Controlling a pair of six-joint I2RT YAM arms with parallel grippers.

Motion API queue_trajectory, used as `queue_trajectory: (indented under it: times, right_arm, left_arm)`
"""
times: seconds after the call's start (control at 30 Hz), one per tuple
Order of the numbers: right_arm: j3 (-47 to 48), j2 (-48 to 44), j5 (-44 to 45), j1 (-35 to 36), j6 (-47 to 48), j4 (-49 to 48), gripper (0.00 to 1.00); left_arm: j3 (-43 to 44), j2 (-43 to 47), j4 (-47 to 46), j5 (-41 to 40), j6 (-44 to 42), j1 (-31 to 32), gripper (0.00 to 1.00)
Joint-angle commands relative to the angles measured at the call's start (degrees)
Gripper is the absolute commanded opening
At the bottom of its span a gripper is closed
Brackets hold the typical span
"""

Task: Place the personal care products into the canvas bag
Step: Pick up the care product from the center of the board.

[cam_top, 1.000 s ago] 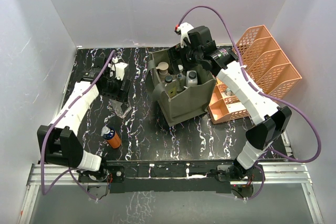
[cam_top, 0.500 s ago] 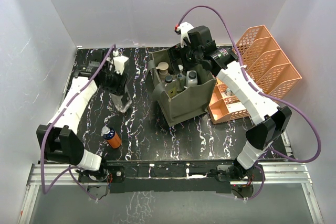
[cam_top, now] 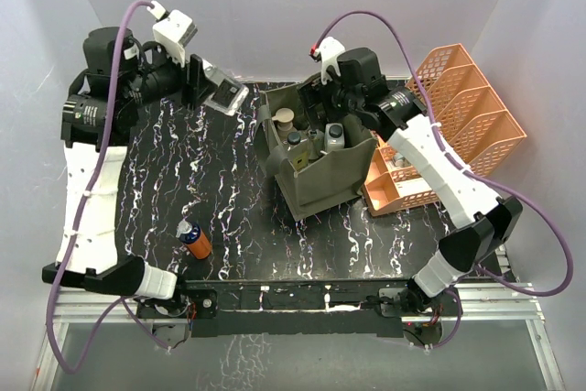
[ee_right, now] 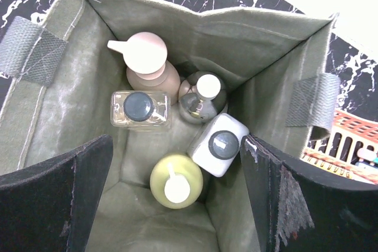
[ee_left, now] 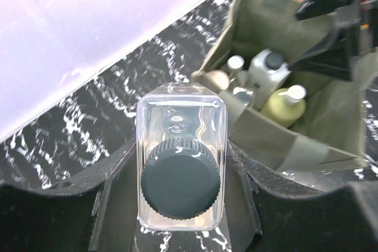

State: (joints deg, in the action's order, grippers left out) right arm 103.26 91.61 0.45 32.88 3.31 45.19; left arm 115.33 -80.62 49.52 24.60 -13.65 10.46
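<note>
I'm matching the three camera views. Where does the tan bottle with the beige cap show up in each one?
Top external: the tan bottle stands in the left corner of the canvas bag, just above frame centre.
Left wrist: tan bottle, upper middle, just inside the bag's rim.
Right wrist: tan bottle, upper left of centre.
Shared landmark: the canvas bag around it.
</note>
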Motion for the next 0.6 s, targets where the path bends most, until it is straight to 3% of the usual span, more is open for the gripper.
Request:
queue_trajectory:
  times: [0.0,0.2,0.37,0.57]
  right_arm:
    - [0.37,-5.54,-1.02,0.0,4.55,-2.36,0.92]
    - [-2.05,-13.0,-8.97,0.01,12.23,2.42,0.88]
    - [-5.99,-20.45,-13.97,0.06,18.19,7.16,0.84]
    - [-6.49,-22.41,-18.43,0.12,25.36,14.98,0.82]
  left_arm:
    - [8.0,-0.4,-5.29,10.17,4.36,1.48,0.0]
    - [13.81,-4.77,-6.65,14.52,9.7,4.3,0.0]
    - [15.41,-8.21,-7.88,13.05,11.63,9.97,0.0]
    - [23.16,-14.43,-9.02,11.1,11.98,14.42,0.0]
